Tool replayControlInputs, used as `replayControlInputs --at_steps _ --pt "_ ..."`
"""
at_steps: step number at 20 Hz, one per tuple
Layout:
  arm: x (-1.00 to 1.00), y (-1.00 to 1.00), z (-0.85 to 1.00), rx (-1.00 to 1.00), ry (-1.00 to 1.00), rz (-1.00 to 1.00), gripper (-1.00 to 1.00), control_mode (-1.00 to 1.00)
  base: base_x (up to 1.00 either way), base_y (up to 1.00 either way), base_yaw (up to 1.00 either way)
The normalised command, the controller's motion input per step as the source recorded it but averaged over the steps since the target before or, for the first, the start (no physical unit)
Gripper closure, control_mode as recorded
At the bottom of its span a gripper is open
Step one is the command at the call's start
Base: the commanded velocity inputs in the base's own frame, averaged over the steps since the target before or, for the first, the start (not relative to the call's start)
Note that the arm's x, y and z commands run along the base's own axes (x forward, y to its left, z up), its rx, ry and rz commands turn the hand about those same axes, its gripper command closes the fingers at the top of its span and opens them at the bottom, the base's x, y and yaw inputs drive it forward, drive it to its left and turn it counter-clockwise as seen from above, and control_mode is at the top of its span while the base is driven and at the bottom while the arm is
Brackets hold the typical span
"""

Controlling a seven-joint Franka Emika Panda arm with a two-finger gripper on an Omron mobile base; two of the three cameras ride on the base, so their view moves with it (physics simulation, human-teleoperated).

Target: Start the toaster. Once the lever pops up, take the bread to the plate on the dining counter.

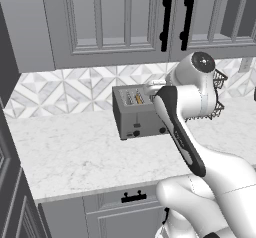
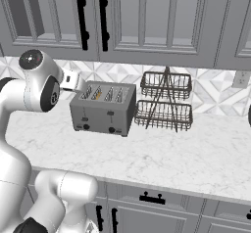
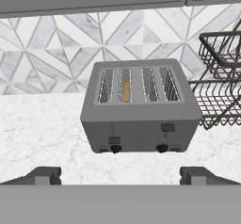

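**Hand view: open gripper facing the toaster**

Hand view shows the gripper (image 3: 120,175) with its fingers spread wide apart, holding nothing, short of the toaster (image 3: 140,108). The bread (image 3: 126,91) sits edge-up in the toaster's second slot from the left. Just right of the toaster stands a two-tier wire rack (image 2: 164,102) on the marble worktop (image 1: 75,152).

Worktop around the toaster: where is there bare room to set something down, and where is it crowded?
Bare marble lies in front of the toaster up to the worktop edge. It is crowded on the toaster's other side, where the two-tier wire rack stands close beside it.
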Motion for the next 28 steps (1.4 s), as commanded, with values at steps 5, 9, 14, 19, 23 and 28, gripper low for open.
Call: replayControlInputs --at_steps 5,9,14,19,23,28 --pt "0.0 0.0 0.0 0.0 0.0 0.0 -1.0 -1.0 0.0 0.0 0.0" --pt "0.0 0.0 0.0 0.0 0.0 0.0 -1.0 -1.0 0.0 0.0 0.0" --pt "0.0 0.0 0.0 0.0 0.0 0.0 -1.0 -1.0 0.0 0.0 0.0" --pt "0.0 0.0 0.0 0.0 0.0 0.0 -1.0 -1.0 0.0 0.0 0.0" --pt "0.0 0.0 0.0 0.0 0.0 0.0 -1.0 -1.0 0.0 0.0 0.0" --pt "0.0 0.0 0.0 0.0 0.0 0.0 -1.0 -1.0 0.0 0.0 0.0"
